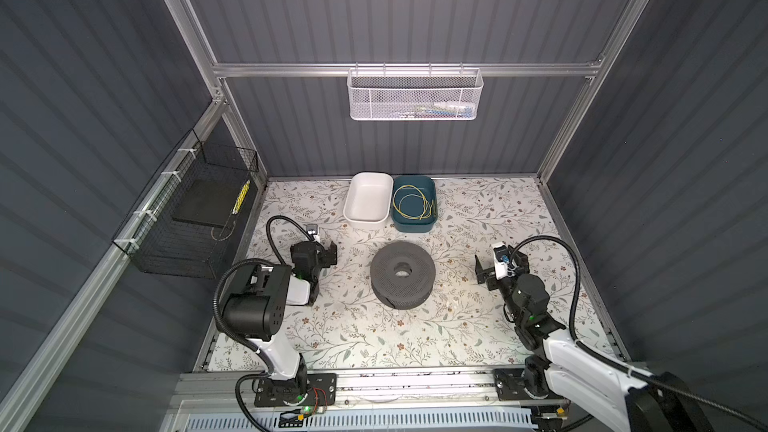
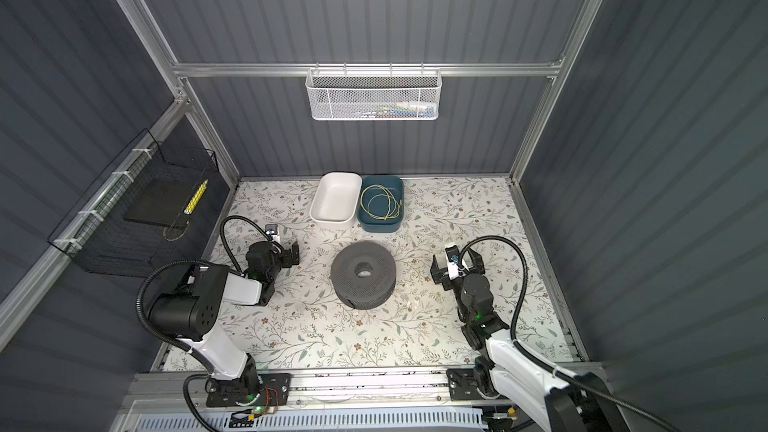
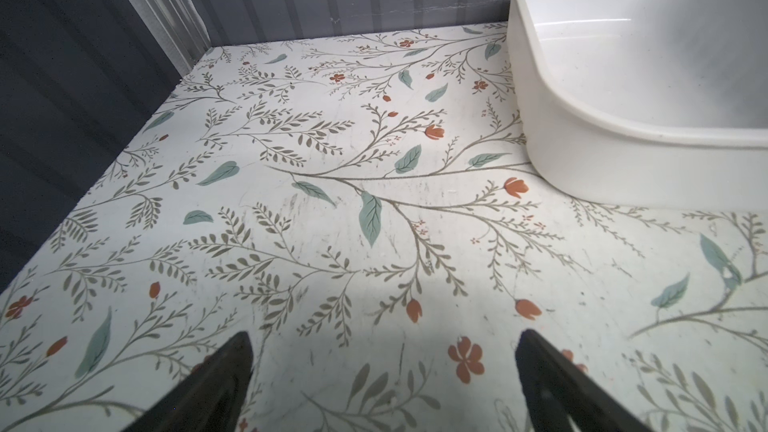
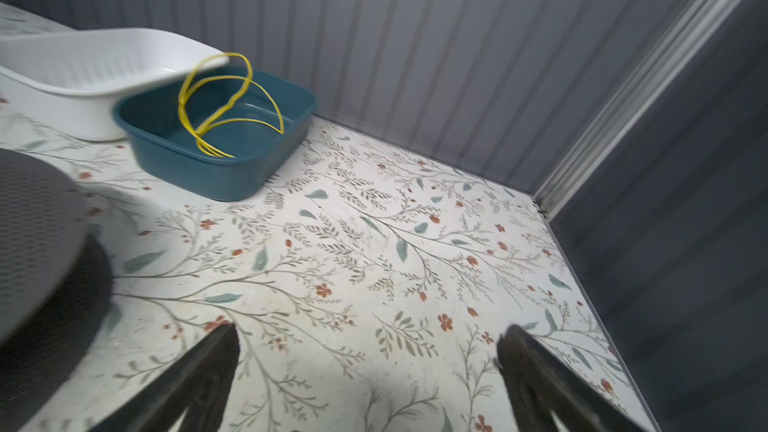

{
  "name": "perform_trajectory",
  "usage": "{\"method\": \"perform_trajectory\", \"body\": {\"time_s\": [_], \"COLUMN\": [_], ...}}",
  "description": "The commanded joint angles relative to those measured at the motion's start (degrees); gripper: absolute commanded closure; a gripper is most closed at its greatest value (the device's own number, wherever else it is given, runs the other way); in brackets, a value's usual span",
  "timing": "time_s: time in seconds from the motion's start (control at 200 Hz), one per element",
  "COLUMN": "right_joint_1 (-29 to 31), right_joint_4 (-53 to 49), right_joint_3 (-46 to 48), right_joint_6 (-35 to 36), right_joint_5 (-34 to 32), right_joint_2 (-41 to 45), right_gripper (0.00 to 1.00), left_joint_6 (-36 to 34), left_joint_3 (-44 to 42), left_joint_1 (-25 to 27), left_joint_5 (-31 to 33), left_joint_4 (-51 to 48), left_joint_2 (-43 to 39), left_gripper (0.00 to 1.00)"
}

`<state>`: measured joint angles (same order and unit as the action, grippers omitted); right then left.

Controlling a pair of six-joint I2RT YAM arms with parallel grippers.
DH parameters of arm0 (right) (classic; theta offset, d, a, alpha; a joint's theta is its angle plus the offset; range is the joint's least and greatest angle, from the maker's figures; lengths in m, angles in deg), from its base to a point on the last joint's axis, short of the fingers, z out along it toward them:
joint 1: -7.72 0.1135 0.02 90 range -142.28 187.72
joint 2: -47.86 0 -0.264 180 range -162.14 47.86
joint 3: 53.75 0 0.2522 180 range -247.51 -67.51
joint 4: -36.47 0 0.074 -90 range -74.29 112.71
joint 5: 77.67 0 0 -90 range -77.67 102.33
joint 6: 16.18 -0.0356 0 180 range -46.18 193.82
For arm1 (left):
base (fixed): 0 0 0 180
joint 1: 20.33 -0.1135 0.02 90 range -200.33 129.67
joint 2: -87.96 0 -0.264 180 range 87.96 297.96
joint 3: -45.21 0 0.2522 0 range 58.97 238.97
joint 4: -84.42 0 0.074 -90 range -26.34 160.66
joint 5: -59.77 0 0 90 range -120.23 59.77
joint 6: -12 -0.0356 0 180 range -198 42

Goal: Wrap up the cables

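Note:
A dark grey spool (image 1: 402, 270) (image 2: 363, 270) stands flat in the middle of the floral table. No loose black cables lie on the table in any view. In the right wrist view a black band (image 4: 58, 326) sits under the spool's top flange (image 4: 37, 222); it is too blurred to tell whether it is cable. My left gripper (image 1: 332, 254) (image 3: 384, 336) is open over bare table left of the spool. My right gripper (image 1: 500, 258) (image 4: 370, 330) is open over bare table right of it. Neither touches anything.
A white bin (image 1: 348, 201) (image 3: 582, 139) and a blue bin (image 1: 413, 227) (image 4: 208, 176) stand side by side at the back. A thin yellow wire coil (image 4: 181, 105) lies in the blue one. A black wire basket (image 1: 183, 218) hangs on the left wall, a white mesh basket (image 1: 415, 95) on the back wall.

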<state>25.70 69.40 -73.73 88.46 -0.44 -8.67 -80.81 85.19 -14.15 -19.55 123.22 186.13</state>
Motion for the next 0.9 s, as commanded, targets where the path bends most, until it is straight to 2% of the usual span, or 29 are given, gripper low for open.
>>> {"method": "perform_trajectory", "body": {"time_s": [0.0, 0.095, 0.245, 0.385, 0.585, 0.785, 0.895], "right_joint_1": [-4.7, -8.3, -10.4, -11.2, -13.6, -13.7, -13.6], "right_joint_4": [17.5, 23.6, 29.8, 38.1, 38.1, 36.3, 34.5], "right_joint_3": [1.2, 2.0, 3.2, 3.5, 0.4, -0.5, -1.6], "right_joint_6": [-2.4, -3.5, -6.5, -5.9, -8.9, -10.0, -11.2], "right_joint_5": [3.9, 8.1, 7.8, 9.8, 8.1, 5.1, 1.2], "right_joint_2": [-6.9, -12.9, -18.5, -26.5, -31.1, -30.7, -30.5], "right_gripper": [0.01, 0.01, 0.01, 0.01, 0.01, 0.01, 0.01], "left_joint_6": [0.1, 0.2, 0.3, 0.2, 0.3, 0.3, 0.3], "left_joint_3": [0.4, 0.5, 0.6, 0.6, 0.5, 0.5, 0.6], "left_joint_1": [-0.5, -0.5, -0.5, -0.5, -0.6, -0.6, -0.6], "left_joint_5": [0.5, 0.4, 0.3, 0.3, 0.3, 0.3, 0.2], "left_joint_4": [0.2, 0.1, -0.1, -0.1, 0.0, -0.1, -0.1], "left_joint_2": [0.1, 0.0, 0.1, 0.1, 0.1, 0.0, 0.1], "left_gripper": [0.01, 0.01, 0.01, 0.00, 0.01, 0.01, 0.00]}}
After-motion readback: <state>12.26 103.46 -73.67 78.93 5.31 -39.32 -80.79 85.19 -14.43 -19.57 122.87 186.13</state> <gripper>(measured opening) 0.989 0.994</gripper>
